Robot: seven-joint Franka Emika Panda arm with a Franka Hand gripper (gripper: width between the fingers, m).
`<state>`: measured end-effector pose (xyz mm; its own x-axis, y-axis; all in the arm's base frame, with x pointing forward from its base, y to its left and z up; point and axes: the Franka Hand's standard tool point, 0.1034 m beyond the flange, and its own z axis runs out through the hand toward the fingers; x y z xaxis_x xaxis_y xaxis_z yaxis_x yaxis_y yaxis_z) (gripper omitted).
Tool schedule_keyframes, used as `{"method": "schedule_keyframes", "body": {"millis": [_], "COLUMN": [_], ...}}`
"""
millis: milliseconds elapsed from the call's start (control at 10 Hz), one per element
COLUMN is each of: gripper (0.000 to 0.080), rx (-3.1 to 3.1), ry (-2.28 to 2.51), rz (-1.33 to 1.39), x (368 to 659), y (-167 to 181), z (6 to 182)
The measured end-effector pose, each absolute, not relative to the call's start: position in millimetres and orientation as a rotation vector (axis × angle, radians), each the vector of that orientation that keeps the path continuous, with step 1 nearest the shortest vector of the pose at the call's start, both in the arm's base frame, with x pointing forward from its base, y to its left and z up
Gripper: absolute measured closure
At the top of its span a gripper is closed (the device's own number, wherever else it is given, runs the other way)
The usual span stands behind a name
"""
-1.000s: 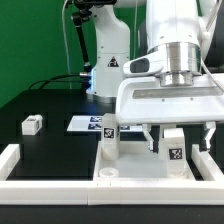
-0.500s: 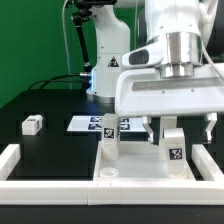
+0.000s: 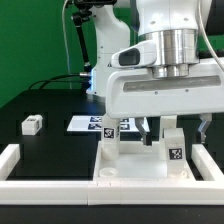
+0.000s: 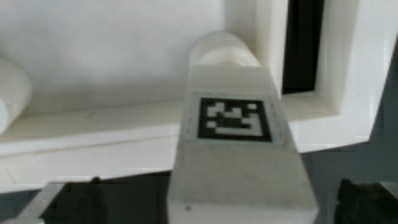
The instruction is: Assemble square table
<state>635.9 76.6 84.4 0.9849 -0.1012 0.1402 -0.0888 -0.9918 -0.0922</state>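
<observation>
**Exterior view.** One slab (image 3: 140, 168) lies at the tabletop's near edge, just behind the border rail (image 3: 60, 187). Four legs show. The first upright leg (image 3: 110, 138) and the second upright leg (image 3: 174, 150) stand on the slab. The loose leg (image 3: 33, 124) lies towards the tabletop's edge on the exterior view's left. The gripper (image 3: 177, 133) is spread wide, its fingers either side of the second upright leg and clear of it.

**Wrist view.** One tagged leg (image 4: 231, 120) stands on the slab (image 4: 89, 115), between the parted fingertips (image 4: 63, 203).
</observation>
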Motion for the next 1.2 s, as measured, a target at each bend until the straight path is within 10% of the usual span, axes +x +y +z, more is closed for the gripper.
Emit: {"method": "schedule_keyframes", "body": {"millis": [500,900,1200], "gripper": [0.015,0.0512,0.0512], "rx": [-3.018,-3.0,-2.945], "ry": [0.219,0.436,0.759], "rz": [0.129,0.142,0.16], "x": [634.1,633.8,633.6], "y": [80.6,80.4,80.6], "z": [74.3,73.8,73.7]}}
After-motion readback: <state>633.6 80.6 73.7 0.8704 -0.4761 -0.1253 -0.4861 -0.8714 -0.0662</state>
